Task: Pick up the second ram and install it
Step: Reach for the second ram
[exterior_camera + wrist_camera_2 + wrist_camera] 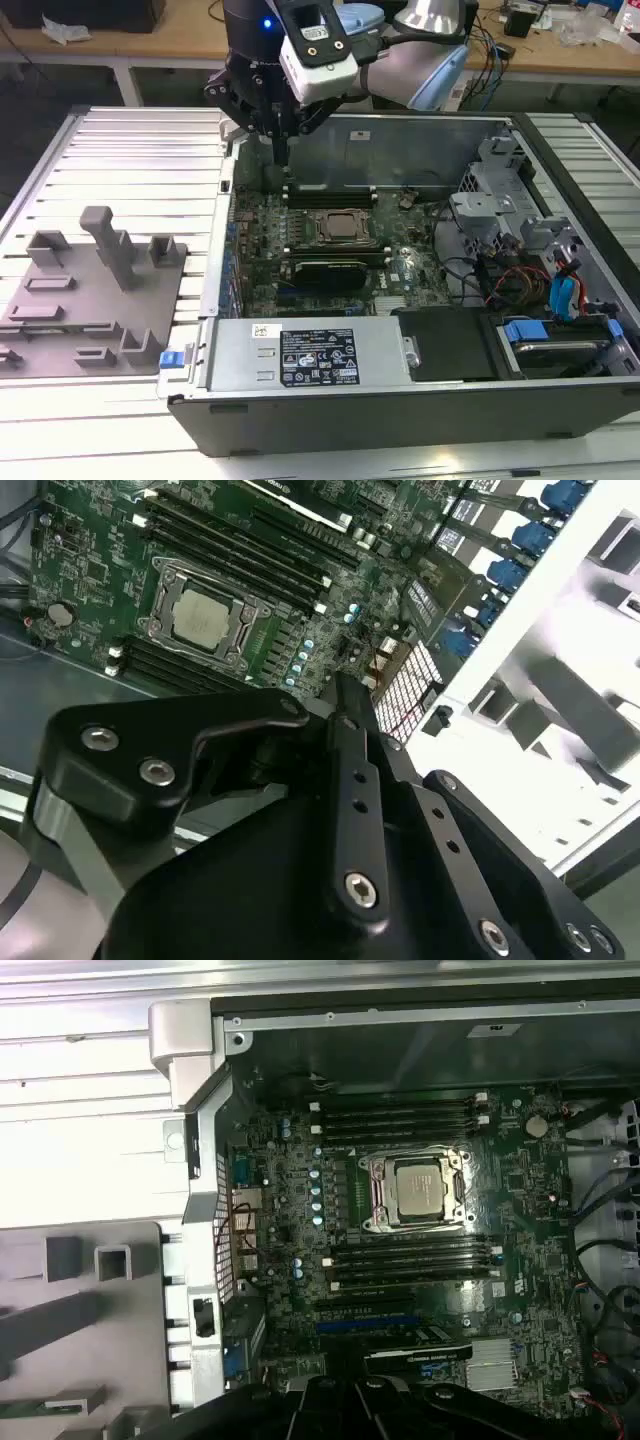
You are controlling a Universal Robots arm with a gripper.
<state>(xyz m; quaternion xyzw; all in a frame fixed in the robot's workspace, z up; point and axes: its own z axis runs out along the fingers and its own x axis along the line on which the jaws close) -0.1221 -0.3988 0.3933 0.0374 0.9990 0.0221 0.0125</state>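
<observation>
Hovering above the rear corner of the open dark metal computer case [450, 410], on the exterior view's left, the black two-finger gripper [279, 152] is sitting over the green motherboard [290, 1190], not over the parts tray. The jaws are looking drawn together, or very nearly so, with nothing green showing between them in the second wrist view. I'm reading this as the pick-up step not yet done: the arm is carrying nothing and standing off from the stick.

On the second ram: I'm taking it to be the thin green strip [45, 1403] lying in the grey plastic fixture tray [100, 320], at the edge of the first wrist view. Only a sliver is showing, so I'm not calling chips, notch or contact edge. The tray is sitting on the ribbed silver table [130, 150], just beside the case wall; the stick is well apart from the gripper.

As I'm judging it, the pick is calling for a crossing from case to tray, jaws opening enough to straddle the board's thin faces, and a square, centred grip. The target is looking like one of the long black slots with white end clips [400, 1120] flanking the square silver processor socket [418, 1188]. Whether any slot is already filled, I'm not able to tell.
</observation>
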